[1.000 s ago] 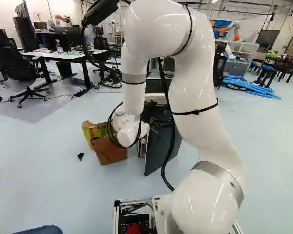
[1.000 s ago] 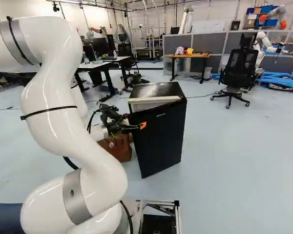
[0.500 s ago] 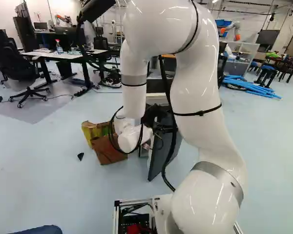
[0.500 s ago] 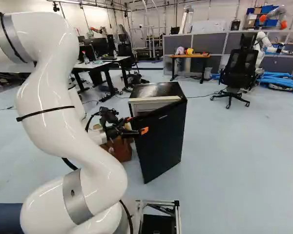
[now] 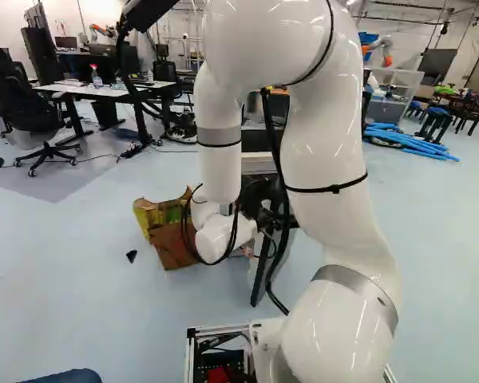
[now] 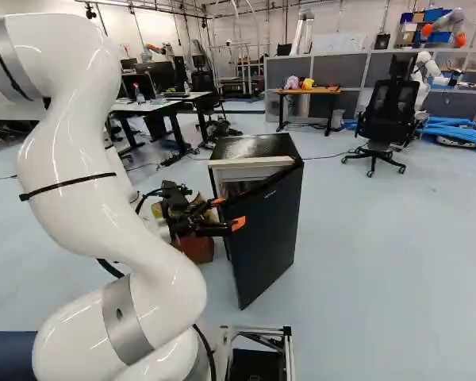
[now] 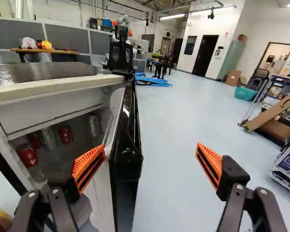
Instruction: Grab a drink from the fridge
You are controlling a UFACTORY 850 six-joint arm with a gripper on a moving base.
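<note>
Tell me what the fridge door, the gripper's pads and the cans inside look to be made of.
Fridge door: glossy black, perhaps painted metal or plastic; highlights run along its edge. Gripper pads: orange, slotted, probably rubber or flexible plastic. Cans: likely metal, red or silvery, judging by drink-can shape.

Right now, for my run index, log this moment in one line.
fridge door: ajar | gripper: open, door edge between its fingers | cans: visible inside fridge | drink: none held

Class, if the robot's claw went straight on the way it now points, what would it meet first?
The claw would probably meet the open fridge door first: its edge stands between the spread fingers, nearer one than the other, though depth is hard to judge.
</note>
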